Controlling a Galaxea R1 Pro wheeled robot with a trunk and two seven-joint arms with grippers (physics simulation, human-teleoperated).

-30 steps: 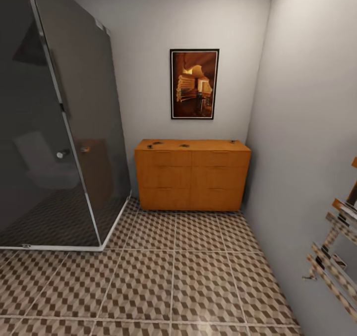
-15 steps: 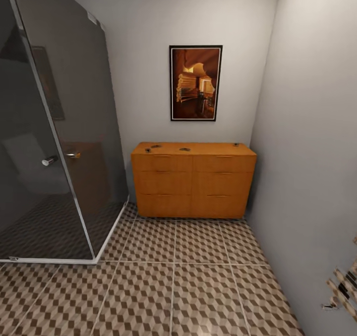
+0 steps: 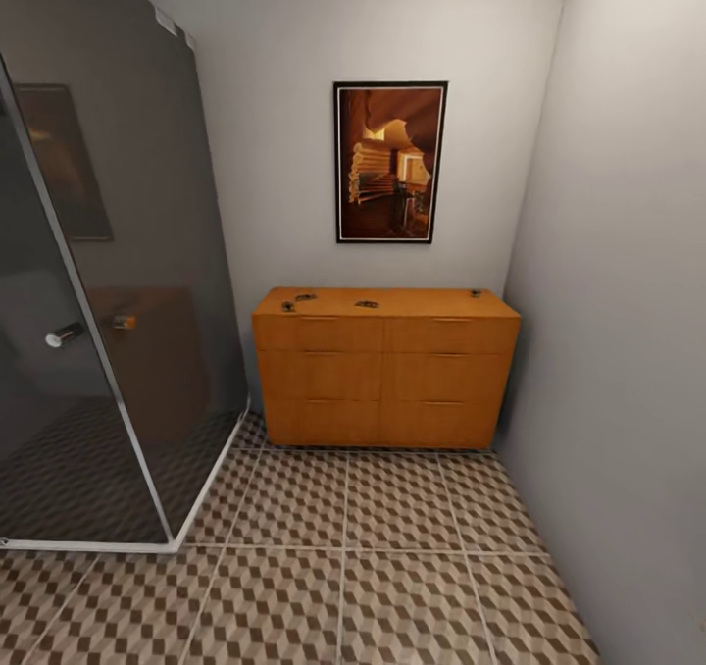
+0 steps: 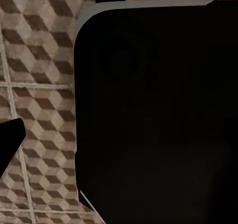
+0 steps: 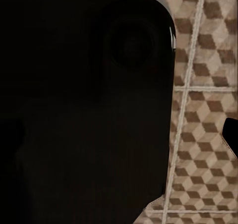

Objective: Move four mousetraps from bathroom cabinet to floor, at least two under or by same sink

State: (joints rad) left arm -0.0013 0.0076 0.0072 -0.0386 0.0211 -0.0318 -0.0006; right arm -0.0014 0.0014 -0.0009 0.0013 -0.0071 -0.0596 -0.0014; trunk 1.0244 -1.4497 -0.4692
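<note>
The cabinet [image 3: 385,368], a low orange-brown chest of drawers, stands against the back wall at the centre of the head view, filling the space between the smoked-glass shower enclosure [image 3: 98,282] on the left of the frame and the plain grey side wall on the right. A framed picture [image 3: 389,162] in warm amber tones hangs above it, in the upper middle of the frame. The bathroom floor [image 3: 343,567], tiled in a brown-and-beige cube pattern with pale grout lines, runs across the lower third of the frame up to the cabinet's foot. On the cabinet's flat top lie the mousetraps [image 3: 367,304], small dark-fitted pieces: two near the left end, just beside each other, one near the middle and one near the right end by the wall, each too small to make out in detail.

Both wrist views look down on the same patterned tile past a large black rounded body; from them it cannot be told whether either gripper is spread or closed, and nothing is seen held.

The step in hand appears to be the approach: the robot faces the cabinet squarely with a stretch of open floor between, and no trap has been lifted. The next move likely calls for closing in until the cabinet top is within reach, then raising an arm over the nearest trap.
</note>
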